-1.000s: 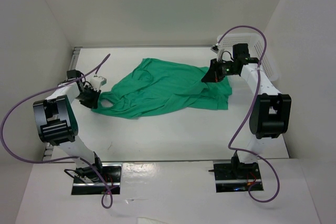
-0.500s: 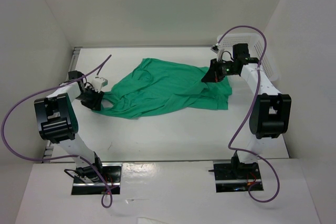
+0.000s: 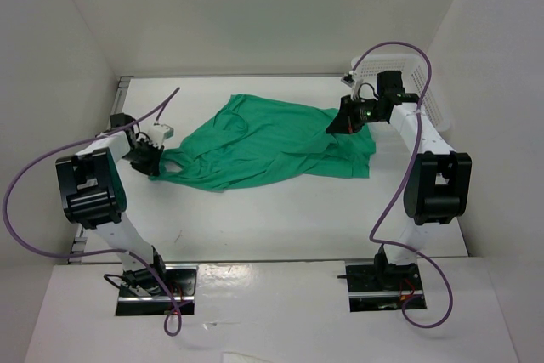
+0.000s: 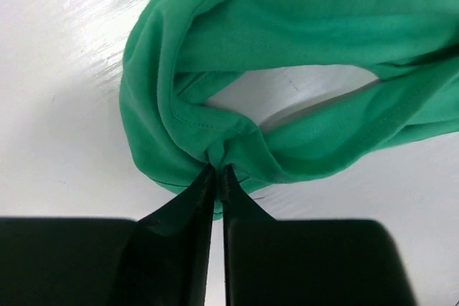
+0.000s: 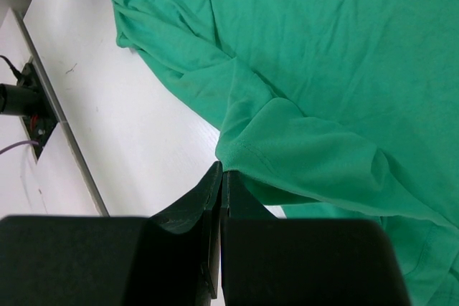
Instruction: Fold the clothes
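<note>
The clothes (image 3: 272,146) are one emerald-green T-shirt lying crumpled across the middle of the white table. My left gripper (image 3: 151,161) is at the shirt's left end. In the left wrist view it (image 4: 217,170) is shut on a bunched fold of the clothes (image 4: 287,26), and a loop of fabric arches beyond the tips. My right gripper (image 3: 342,122) is at the shirt's right side. Seen from the right wrist, it (image 5: 221,171) is shut, with a hemmed edge of the clothes (image 5: 323,69) pinched at its tips.
A white mesh basket (image 3: 427,91) stands at the back right, just behind the right arm. White walls enclose the table on the left, back and right. Purple cables loop off both arms.
The left arm's elbow has shifted slightly while its gripper stays at the shirt's left end. The right arm and the shirt lie as before.
</note>
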`<state>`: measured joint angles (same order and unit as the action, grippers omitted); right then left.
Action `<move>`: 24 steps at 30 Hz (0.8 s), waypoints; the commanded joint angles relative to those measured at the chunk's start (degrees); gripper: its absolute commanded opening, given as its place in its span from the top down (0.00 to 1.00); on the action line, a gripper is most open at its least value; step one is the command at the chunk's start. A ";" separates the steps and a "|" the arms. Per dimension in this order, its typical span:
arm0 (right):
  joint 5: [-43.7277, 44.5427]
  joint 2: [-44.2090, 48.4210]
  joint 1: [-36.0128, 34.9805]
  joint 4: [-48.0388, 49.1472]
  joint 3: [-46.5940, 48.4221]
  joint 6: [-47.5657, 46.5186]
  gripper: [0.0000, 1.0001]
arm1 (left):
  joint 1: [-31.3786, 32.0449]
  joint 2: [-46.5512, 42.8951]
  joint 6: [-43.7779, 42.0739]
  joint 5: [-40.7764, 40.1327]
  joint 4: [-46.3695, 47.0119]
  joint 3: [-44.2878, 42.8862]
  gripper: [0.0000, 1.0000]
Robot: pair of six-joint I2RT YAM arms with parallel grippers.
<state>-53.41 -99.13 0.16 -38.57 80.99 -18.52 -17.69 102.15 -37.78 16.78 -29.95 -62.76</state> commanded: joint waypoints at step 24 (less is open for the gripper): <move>8.23 15.46 8.88 -12.40 28.51 0.95 1.00 | -11.39 -22.34 12.81 17.85 -23.13 -40.77 1.00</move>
<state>-44.38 -84.93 7.55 -47.70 106.04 -18.02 -27.42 80.38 -27.94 29.58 -47.20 -102.26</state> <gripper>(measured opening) 0.010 0.009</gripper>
